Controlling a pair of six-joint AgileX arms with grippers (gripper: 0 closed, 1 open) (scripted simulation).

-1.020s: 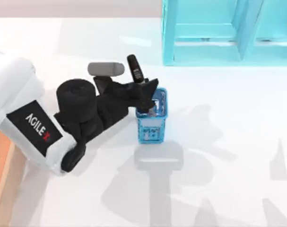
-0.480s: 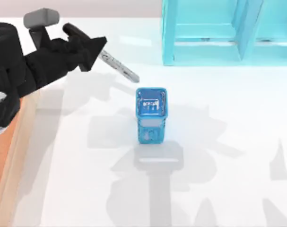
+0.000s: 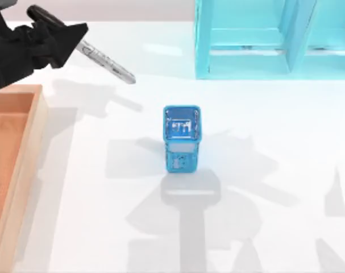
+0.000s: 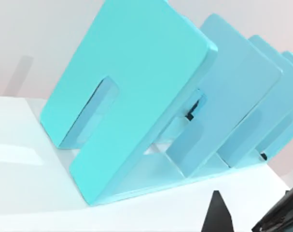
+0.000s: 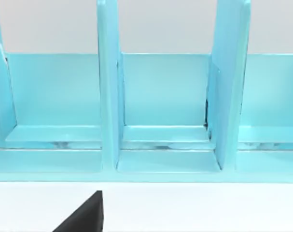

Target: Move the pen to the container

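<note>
From above, the white table (image 3: 263, 170) holds a blue cup (image 3: 182, 138). Up and left of the cup, the left gripper (image 3: 67, 40) pinches the pen (image 3: 107, 61) in the air. The container (image 3: 24, 165) sits far left of the cup. Both wrist views show the turquoise shelf (image 4: 136, 111).

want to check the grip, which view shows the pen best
The top view. There the pen hangs tilted in the air, its cap end clamped in the left end effector, its barrel pointing toward the cup, beyond the container's corner. Both wrist views face the shelf instead and only the left one shows a bit of the pen, its dark end.
</note>
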